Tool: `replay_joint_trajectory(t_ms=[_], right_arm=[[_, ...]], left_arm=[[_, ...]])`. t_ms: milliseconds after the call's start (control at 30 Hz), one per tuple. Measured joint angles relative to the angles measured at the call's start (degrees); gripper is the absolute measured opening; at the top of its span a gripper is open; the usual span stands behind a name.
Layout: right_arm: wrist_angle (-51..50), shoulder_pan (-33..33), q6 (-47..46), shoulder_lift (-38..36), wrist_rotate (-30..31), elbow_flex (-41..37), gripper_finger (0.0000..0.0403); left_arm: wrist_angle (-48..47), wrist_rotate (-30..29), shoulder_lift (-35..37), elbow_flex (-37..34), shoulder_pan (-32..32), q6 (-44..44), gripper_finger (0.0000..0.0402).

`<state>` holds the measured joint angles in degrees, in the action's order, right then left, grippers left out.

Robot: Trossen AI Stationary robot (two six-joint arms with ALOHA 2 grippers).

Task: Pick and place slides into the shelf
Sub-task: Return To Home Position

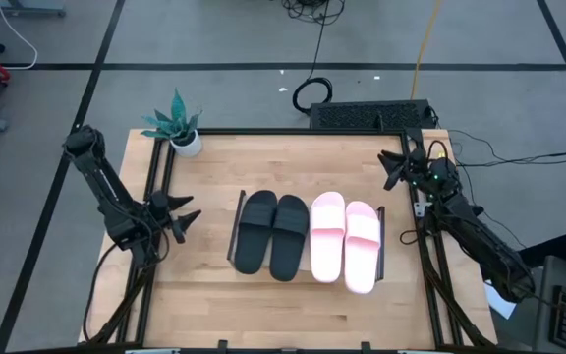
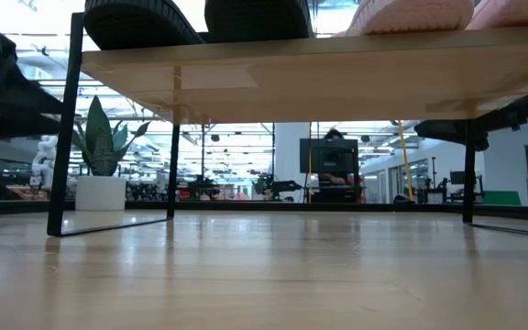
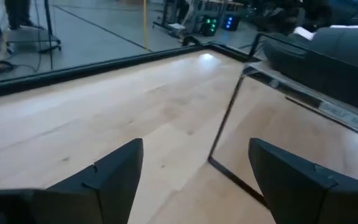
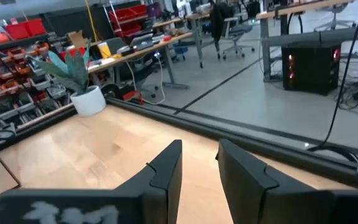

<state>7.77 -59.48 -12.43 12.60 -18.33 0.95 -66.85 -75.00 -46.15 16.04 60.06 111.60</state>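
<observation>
All four slides are on the shelf [image 1: 235, 228], in the middle of the high view: the black pair [image 1: 271, 234] on its left half and the pink pair [image 1: 345, 239] on its right half, side by side in one row. My left gripper [image 1: 195, 206] hangs over the table [image 1: 263, 167] at the left of the shelf, fingers spread wide and empty. My right gripper [image 1: 385, 169] is at the upper right, fingers only a little apart, holding nothing.
</observation>
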Motion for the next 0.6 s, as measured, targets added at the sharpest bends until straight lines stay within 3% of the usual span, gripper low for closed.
replay_joint_trajectory(t_ms=[600], right_arm=[[-0.31, -0.09, 0.24, 2.1, 1.7, -0.09, 0.0093]], left_arm=[[3.17, 2.76, -1.03, -0.73, -13.37, -9.96, 0.0292]])
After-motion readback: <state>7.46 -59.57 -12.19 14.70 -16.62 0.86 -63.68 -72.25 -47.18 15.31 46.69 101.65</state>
